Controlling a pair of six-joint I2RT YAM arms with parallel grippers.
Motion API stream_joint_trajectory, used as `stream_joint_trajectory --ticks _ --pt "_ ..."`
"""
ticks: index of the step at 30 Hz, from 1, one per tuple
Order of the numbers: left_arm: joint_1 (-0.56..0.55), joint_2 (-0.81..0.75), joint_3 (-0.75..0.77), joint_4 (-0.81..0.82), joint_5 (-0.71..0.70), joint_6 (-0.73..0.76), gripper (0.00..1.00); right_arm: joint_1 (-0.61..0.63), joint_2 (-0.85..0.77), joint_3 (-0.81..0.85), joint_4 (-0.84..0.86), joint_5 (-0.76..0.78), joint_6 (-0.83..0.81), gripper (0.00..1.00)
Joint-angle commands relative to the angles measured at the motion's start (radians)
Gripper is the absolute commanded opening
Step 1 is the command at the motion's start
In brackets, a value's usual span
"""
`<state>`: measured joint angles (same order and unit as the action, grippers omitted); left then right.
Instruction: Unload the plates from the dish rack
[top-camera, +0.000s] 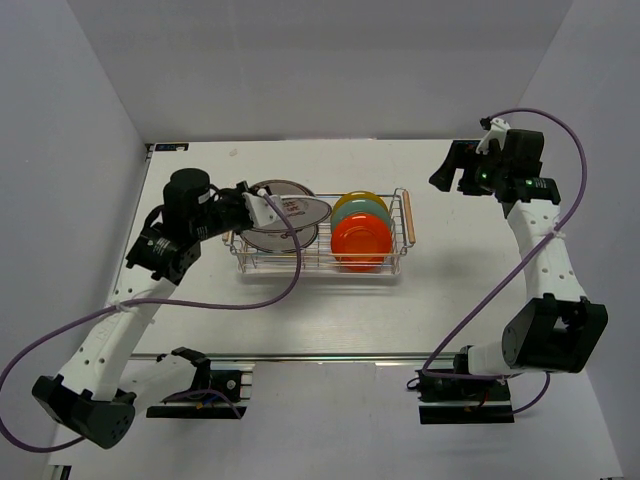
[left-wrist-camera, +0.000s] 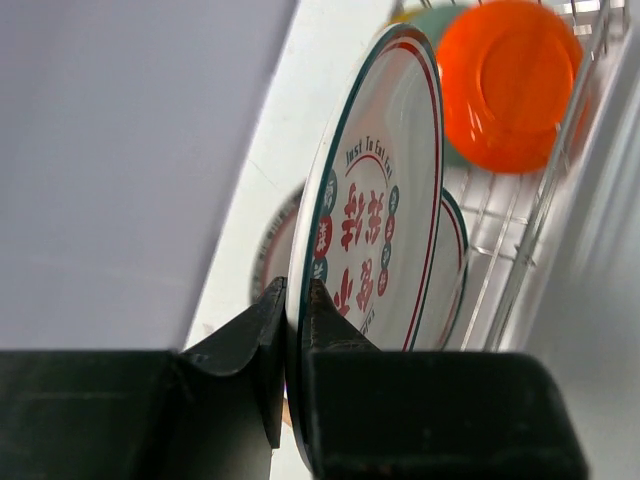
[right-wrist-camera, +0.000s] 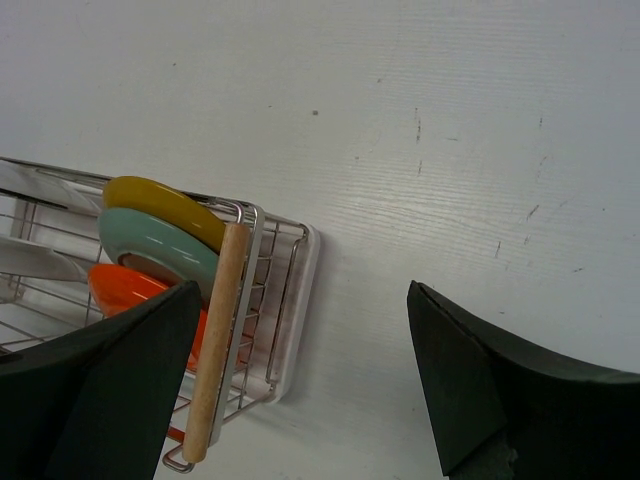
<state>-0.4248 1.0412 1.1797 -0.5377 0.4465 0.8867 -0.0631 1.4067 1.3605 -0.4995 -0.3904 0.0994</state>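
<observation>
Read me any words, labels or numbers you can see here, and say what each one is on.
"Just To Eat Eat": curved dark lettering on the front white plate; last word uncertain.
Large red characters below it: shapes show, but I cannot read them.
Small round rim badges: too small to read.
Nothing else carries legible text.

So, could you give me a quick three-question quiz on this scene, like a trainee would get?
1. True or false: the right gripper is shut on a plate.
2. What is the left gripper clamping? A) a cup B) the rim of a white plate with red print C) a spoon
3. How many small plain plates stand in the dish rack?
Key: 1 false, it is open and holds nothing. 2 B. 3 three: the orange plate, the teal plate, the yellow plate.
</observation>
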Motion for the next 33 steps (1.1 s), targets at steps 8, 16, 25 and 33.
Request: stream_joint_trajectory --ticks 8,16,25,33 --pt "0.020 0.062 0.186 0.348 -0.046 -0.420 0.00 -0.004 -0.113 -0.027 0.079 0.031 -0.027 0.89" --pt "0.043 0.270 0.324 0.509 -0.867 -1.040 0.00 -0.003 -0.097 -0.052 0.092 0.005 0.002 0.89" --pt "0.303 0.416 0.341 0.292 -0.957 -1.515 0.00 -0.003 -0.061 -0.024 0.041 0.048 0.020 0.89" --pt "0.550 0.389 0.075 0.353 -0.859 -1.747 0.00 -0.003 -0.058 -0.040 0.039 0.070 0.028 0.89"
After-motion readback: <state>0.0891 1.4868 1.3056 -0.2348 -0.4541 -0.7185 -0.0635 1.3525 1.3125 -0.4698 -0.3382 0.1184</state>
